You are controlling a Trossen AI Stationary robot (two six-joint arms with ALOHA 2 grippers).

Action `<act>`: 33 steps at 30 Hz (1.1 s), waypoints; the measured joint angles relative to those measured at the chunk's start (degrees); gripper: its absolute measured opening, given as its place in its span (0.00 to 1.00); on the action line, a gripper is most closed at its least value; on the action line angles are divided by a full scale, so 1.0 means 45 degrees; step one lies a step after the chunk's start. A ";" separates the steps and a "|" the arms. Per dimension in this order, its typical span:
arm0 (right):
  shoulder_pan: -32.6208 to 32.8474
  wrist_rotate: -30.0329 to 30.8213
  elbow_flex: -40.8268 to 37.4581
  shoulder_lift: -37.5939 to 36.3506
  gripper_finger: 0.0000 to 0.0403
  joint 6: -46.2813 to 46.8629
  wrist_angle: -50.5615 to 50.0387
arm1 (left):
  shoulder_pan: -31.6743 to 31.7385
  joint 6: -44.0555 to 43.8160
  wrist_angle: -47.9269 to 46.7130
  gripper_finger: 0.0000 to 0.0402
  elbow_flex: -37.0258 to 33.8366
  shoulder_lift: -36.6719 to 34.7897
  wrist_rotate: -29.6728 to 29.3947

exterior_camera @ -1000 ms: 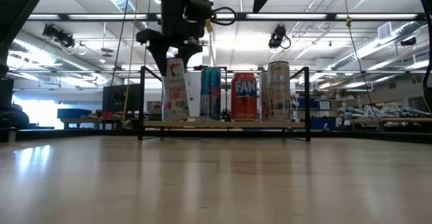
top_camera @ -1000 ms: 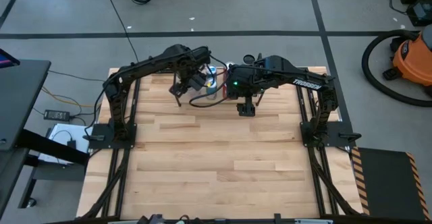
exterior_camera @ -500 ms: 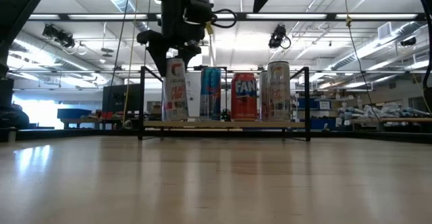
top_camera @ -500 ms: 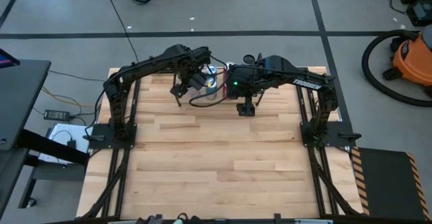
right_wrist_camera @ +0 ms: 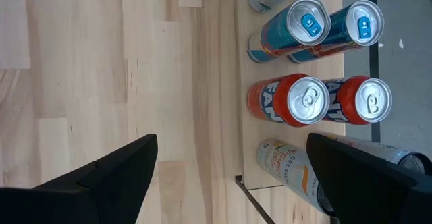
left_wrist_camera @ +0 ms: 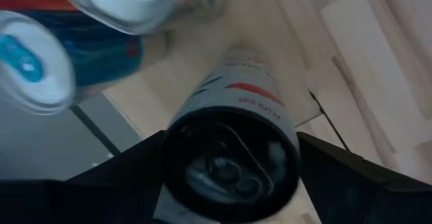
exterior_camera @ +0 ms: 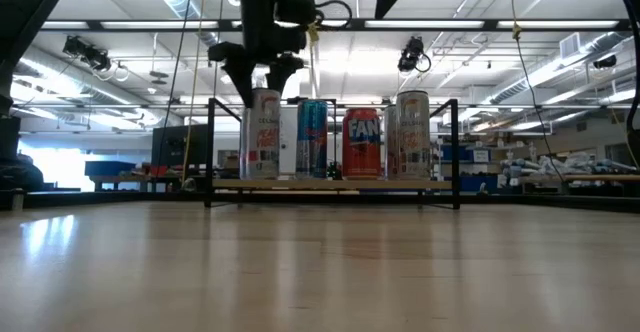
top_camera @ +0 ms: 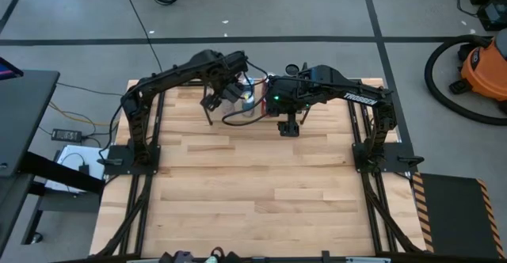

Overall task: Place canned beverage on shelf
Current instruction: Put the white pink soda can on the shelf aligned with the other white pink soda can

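One white, red-lettered can (exterior_camera: 264, 134) stands on shelf (exterior_camera: 335, 184).

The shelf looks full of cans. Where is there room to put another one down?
The shelf is crowded in the middle: white can, blue cans, orange cans and a pale can stand close together. Bare board shows only beside each black end frame. The table in front is bare.

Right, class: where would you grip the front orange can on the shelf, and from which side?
Near its top, straight down from above. The front orange can stands upright on the shelf, a blue can and a white can close beside it and a second orange can behind, so only the narrow side gaps likely admit fingers.
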 joint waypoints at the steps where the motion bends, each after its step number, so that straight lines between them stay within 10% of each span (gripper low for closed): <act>1: 0.0000 0.0000 0.0002 0.0000 0.97 -0.0006 -0.0002 | -0.0003 -0.0009 -0.0027 0.79 0.0153 0.0000 0.0000; 14: 0.0000 0.0112 0.0000 0.0005 0.97 -0.0095 0.0092 | -0.0032 -0.1400 -0.1565 0.79 0.2903 -0.0019 -0.0010; 33: -0.1640 0.0107 -0.0002 0.0010 0.97 -0.1834 0.3287 | -0.0076 -0.8724 -0.3059 0.79 0.5685 -0.0627 0.0731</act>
